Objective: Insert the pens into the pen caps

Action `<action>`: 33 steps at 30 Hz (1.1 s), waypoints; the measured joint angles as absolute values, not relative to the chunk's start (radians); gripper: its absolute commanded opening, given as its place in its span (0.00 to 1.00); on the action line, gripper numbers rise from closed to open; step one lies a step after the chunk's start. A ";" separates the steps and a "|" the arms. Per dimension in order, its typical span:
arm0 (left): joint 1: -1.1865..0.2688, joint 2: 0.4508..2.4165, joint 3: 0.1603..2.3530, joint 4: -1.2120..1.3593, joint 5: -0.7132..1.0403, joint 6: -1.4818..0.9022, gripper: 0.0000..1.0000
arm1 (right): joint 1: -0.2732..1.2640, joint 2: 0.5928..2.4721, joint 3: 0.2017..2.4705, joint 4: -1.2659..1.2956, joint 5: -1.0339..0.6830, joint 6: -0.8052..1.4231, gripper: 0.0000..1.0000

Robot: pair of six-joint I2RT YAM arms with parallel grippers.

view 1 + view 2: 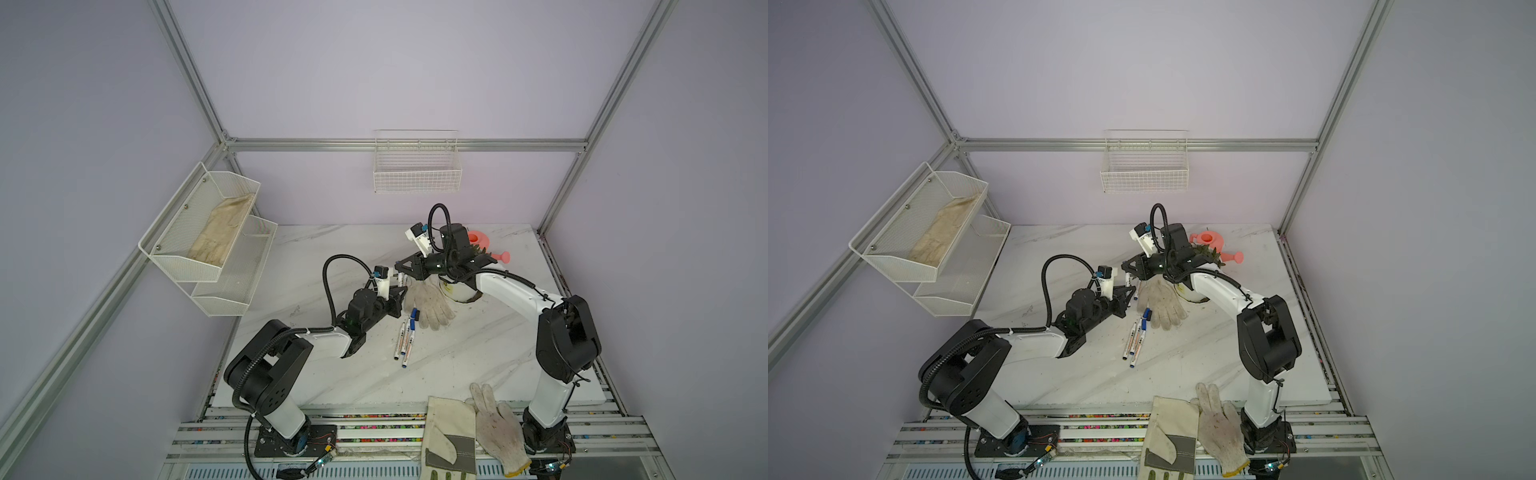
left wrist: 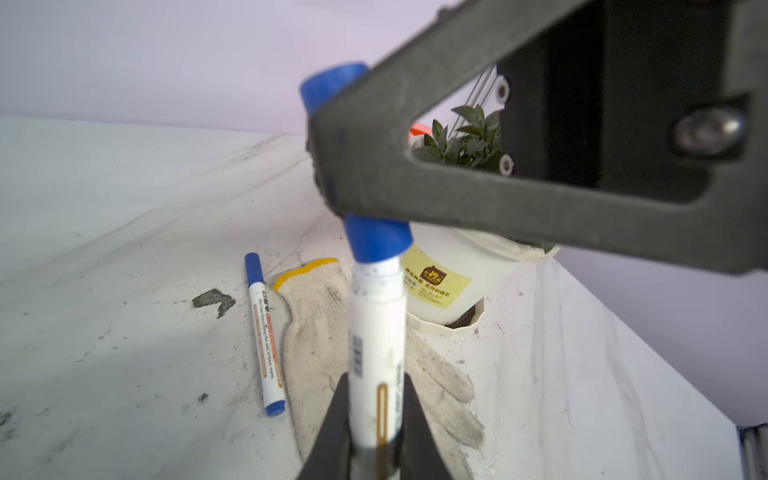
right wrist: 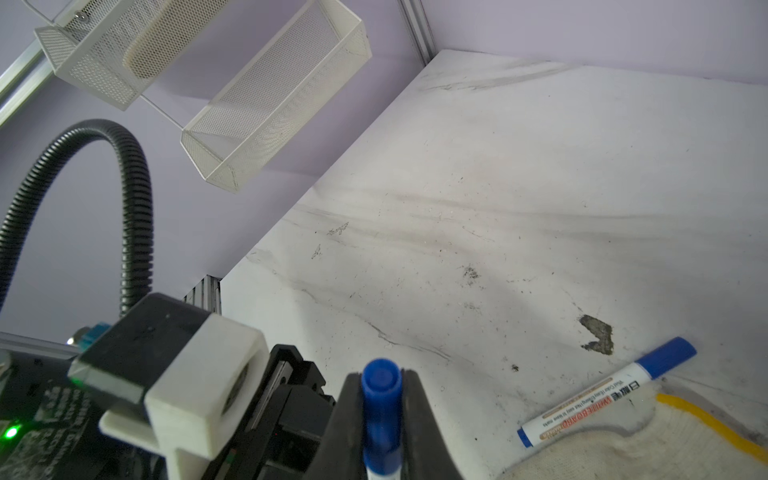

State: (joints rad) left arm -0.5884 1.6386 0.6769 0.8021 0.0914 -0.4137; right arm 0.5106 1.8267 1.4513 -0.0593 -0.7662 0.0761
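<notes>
Lighting is diffuse and even, from above; only soft, faint shadows are thrown on the table (image 1: 457,365). Both top views are flat in contrast and sharp at centre, with the frame posts (image 1: 189,70) splayed by the wide lens. In the left wrist view the held pen (image 2: 376,332) and cap (image 2: 378,241) are blurred, the background less so. In the right wrist view the camera housing (image 3: 195,390) is soft and the lying pen (image 3: 606,392) is crisp.

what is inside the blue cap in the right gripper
The white pen pokes into the blue cap. Its tip is hidden inside; the right gripper covers the cap's middle.
</notes>
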 measured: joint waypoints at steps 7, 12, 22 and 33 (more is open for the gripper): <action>-0.566 1.687 0.677 0.937 0.201 -0.483 0.00 | 0.469 1.824 1.451 -0.049 -0.875 0.078 0.02; -0.564 1.702 0.686 0.930 0.255 -0.474 0.00 | 0.453 1.823 1.459 -0.127 -0.913 0.027 0.03; -0.564 1.726 0.709 0.893 0.277 -0.381 0.00 | 0.440 1.815 1.456 -0.209 -0.907 -0.040 0.05; -0.564 1.743 0.733 0.985 0.256 -0.298 0.00 | 0.443 1.763 1.482 -0.207 -0.850 -0.036 0.14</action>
State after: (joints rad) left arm -0.5636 1.7428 0.7334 0.9848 0.2562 -0.2977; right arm 0.4435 1.7634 1.4818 -0.2066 -0.8501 -0.0360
